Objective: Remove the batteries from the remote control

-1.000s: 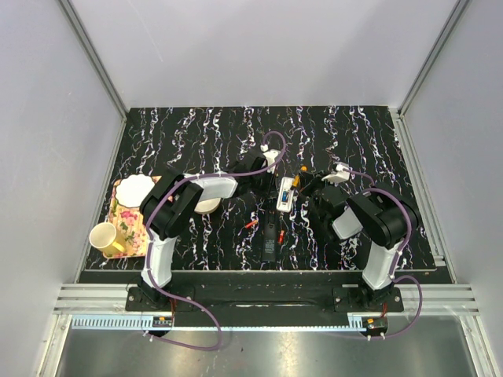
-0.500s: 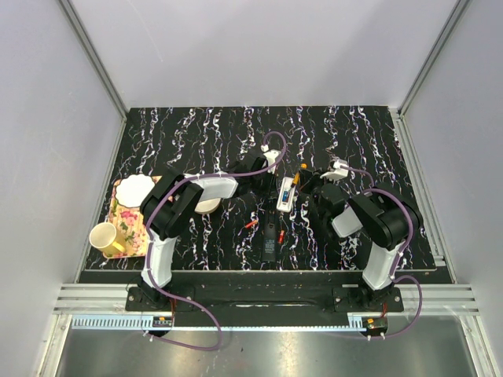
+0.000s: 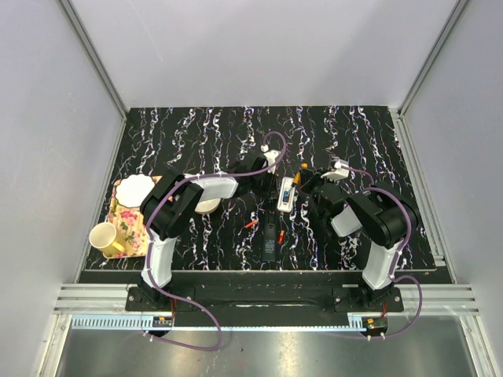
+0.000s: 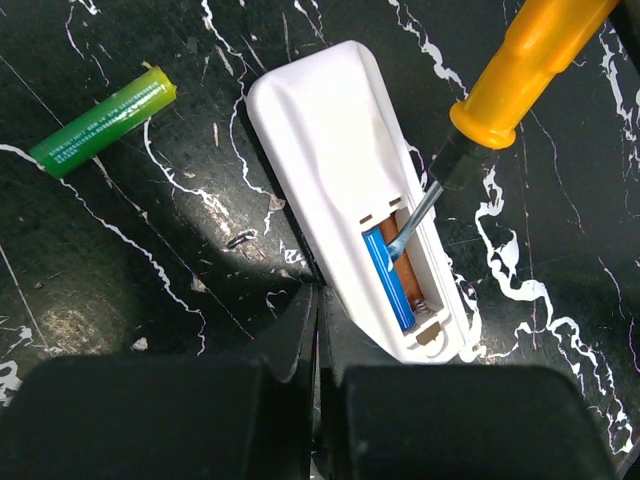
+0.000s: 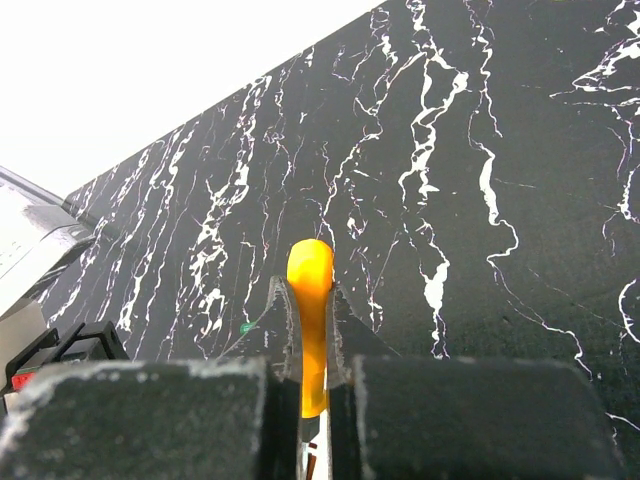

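Note:
The white remote control [image 4: 330, 170] [image 3: 284, 192] lies face down with its battery slot uncovered. A blue battery [image 4: 388, 282] sits in the slot beside a bare copper channel. A green battery [image 4: 102, 122] lies loose on the table to the remote's left. My right gripper [image 5: 308, 290] is shut on the orange screwdriver handle [image 5: 311, 300] [image 4: 530, 60]. The screwdriver's metal tip [image 4: 410, 225] reaches into the slot at the blue battery's end. My left gripper [image 4: 321, 302] is shut on nothing, its fingertips against the remote's near left edge.
A black handset [image 3: 269, 237] and two small red pieces [image 3: 251, 225] lie near the front edge. At the left stand a yellow mug [image 3: 105, 238], a floral mat [image 3: 130, 220], a white plate [image 3: 134, 188] and a white bowl [image 3: 207, 206]. Grey walls enclose the table.
The right wrist has shifted slightly toward the back of the table with the screwdriver. The left arm and the remote have not moved.

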`<state>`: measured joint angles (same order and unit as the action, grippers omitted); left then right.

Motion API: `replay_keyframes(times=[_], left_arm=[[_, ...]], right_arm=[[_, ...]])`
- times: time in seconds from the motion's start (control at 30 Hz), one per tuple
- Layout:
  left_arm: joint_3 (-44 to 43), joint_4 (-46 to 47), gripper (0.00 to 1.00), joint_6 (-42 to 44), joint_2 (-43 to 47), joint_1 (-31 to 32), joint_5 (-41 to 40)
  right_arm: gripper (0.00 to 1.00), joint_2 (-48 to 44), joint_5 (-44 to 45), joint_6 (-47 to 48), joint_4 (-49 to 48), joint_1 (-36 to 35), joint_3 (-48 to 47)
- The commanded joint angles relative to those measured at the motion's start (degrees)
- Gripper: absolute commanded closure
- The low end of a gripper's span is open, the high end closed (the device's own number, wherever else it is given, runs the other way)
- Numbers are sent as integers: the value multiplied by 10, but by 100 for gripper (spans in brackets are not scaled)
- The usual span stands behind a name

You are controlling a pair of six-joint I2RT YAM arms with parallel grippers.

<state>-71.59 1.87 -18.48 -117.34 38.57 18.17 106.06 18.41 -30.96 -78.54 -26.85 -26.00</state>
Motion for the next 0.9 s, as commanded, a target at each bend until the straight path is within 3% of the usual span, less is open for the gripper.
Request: replay_keyframes(times=[0.0,0.43,0.73,0.87], left_arm=[[9,8,100,-17,15,20,45],[20,42,100,-45,7,43,54],[-20,0,100,-42,-6,31,20],[-31,-6,100,-38,-18,29,37]], right_arm=[[100,9,16,-9,-109,1,5],[100,-4,-14,-74,-109,14,29],[100,-7,-92,-89,-109,24,61],[100,24,-151,-158,-110,56,53]])
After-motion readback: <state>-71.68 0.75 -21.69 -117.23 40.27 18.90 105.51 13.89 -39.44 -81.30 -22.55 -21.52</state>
